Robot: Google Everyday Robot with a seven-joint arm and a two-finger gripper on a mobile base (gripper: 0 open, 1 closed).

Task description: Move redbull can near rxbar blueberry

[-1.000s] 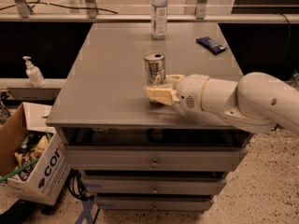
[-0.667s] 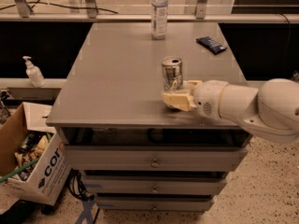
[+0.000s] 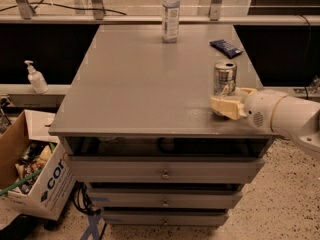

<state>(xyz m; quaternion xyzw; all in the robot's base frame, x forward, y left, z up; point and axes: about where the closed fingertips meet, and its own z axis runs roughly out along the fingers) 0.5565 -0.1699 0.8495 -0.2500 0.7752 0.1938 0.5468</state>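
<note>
The redbull can (image 3: 225, 77), slim and silver, stands upright near the right front of the grey table (image 3: 135, 84). My gripper (image 3: 231, 101) reaches in from the right, and its cream fingers (image 3: 222, 107) are closed around the lower part of the can. The white arm (image 3: 287, 119) extends off the right edge. The rxbar blueberry (image 3: 226, 48), a flat dark blue bar, lies at the table's back right, a short way behind the can.
A clear plastic bottle (image 3: 170, 14) stands at the back middle of the table. A soap dispenser (image 3: 35, 78) sits on a ledge to the left. A cardboard box (image 3: 35, 184) stands on the floor at left. Drawers (image 3: 162, 174) lie below the tabletop.
My gripper has carried the can to the right across the table's front, from the middle toward the right edge, nearer the blue bar.
</note>
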